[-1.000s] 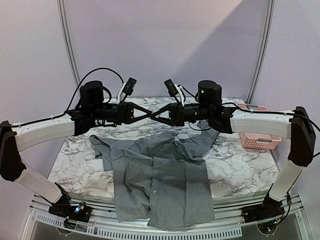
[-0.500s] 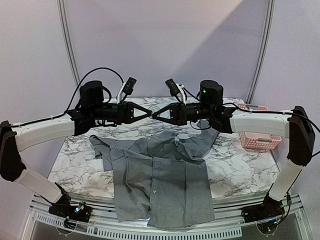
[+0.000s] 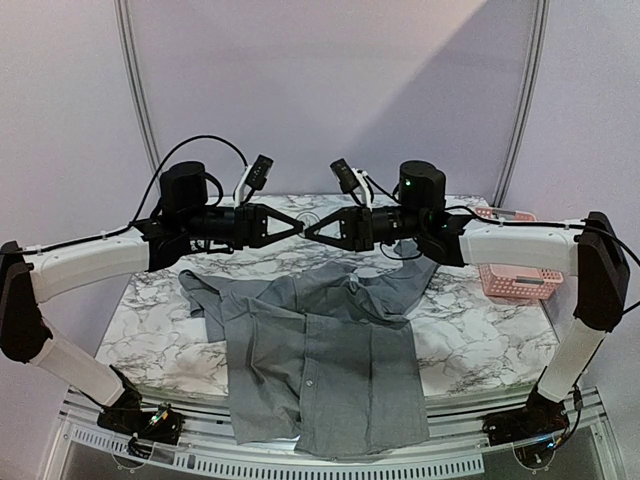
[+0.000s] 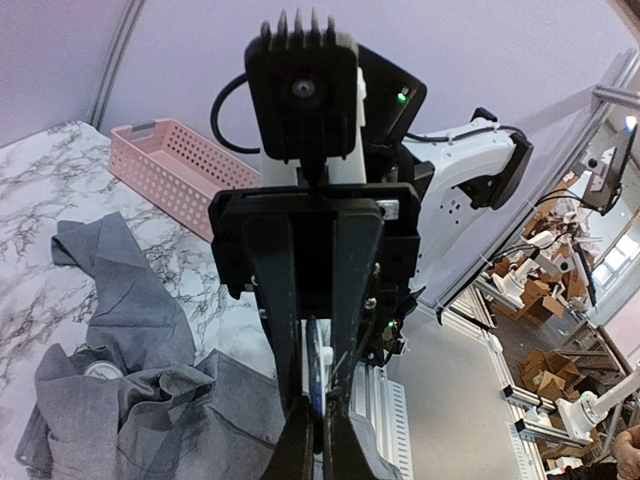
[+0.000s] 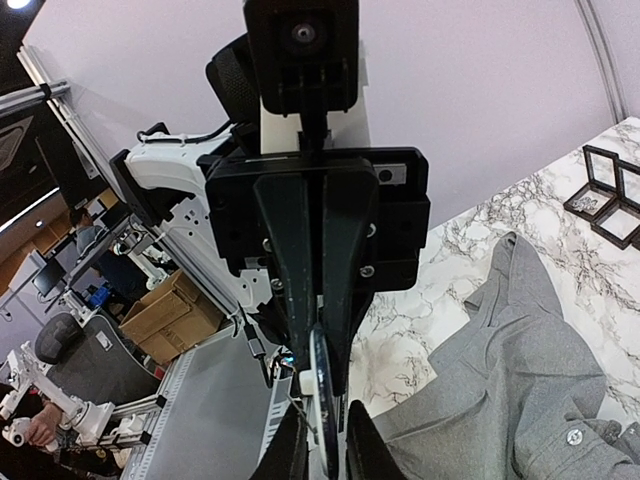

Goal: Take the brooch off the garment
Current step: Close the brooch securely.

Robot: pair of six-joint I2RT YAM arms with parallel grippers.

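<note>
While the left gripper [image 3: 298, 229] is clamped on a thin disc, seemingly the brooch [image 5: 321, 378], edge-on in mid-air above the garment [image 3: 330, 350], the right gripper [image 3: 311, 232] faces it tip to tip. Its fingers stand narrow either side, and whether they pinch is unclear.

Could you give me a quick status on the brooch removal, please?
Left gripper shut on small disc, likely the brooch, midair. Right gripper narrowly open around it. Garment lying on table below. Nothing in the way.
</note>
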